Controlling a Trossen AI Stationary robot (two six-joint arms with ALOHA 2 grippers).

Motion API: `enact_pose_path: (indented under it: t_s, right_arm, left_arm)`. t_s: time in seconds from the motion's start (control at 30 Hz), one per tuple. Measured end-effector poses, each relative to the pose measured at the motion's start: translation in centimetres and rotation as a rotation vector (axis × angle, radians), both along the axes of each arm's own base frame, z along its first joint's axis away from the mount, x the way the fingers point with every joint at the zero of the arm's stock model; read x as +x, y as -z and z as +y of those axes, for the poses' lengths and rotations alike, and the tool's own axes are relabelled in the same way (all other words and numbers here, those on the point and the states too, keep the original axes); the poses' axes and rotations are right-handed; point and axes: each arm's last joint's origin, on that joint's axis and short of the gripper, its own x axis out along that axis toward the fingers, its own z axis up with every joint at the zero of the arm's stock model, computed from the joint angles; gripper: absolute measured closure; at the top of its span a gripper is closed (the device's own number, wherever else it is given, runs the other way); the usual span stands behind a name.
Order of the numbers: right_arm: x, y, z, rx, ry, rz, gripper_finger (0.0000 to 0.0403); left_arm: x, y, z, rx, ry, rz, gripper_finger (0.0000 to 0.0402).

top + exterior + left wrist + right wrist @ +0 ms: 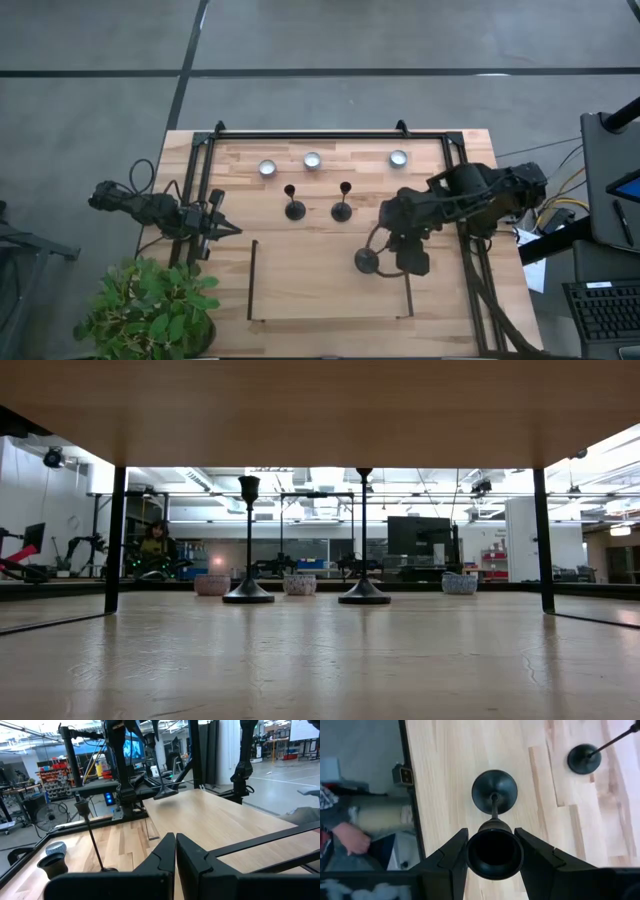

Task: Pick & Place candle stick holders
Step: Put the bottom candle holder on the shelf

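Observation:
Two black candle stick holders (pixel 295 205) (pixel 342 204) stand upright on their disc bases at the table's middle; they also show in the low view (pixel 248 540) (pixel 363 535). My right gripper (pixel 495 855) is shut on the third holder (pixel 366 262), right of centre. Its base (pixel 165 793) shows above the tabletop in the left wrist view. My left gripper (pixel 175 851) is shut and empty at the table's left side (pixel 225 228), pointing toward the right. My right gripper pinches the holder's cup top (pixel 495 852) between its two fingers (pixel 454 856), one on each side of the cup. The stem and disc base (pixel 494 791) reach out beyond the fingertips, and the base is clear of the table, tilted toward the table's left.
Three tea lights (pixel 267 168) (pixel 312 160) (pixel 398 158) sit in a row near the far edge. A black metal frame (pixel 330 134) rims the table. A potted plant (pixel 150 305) stands at the near left corner. A person's hand (pixel 350 839) shows beyond the table edge.

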Motion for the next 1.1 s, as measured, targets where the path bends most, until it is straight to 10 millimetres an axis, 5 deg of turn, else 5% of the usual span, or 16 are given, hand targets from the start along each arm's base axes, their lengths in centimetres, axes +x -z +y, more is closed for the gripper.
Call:
enact_pose_path:
  t_s: [0.57,1.1]
  right_arm:
    - [-0.19,0.32,0.10,0.045,-0.079,0.024,0.0264]
    - [-0.07,0.95,-0.29,-0.110,-0.196,-0.013,0.0264]
  left_arm:
    - [0.00,0.00,0.00,0.000,0.000,0.000,0.0390]
    - [0.00,0.00,0.00,0.000,0.000,0.000,0.0390]
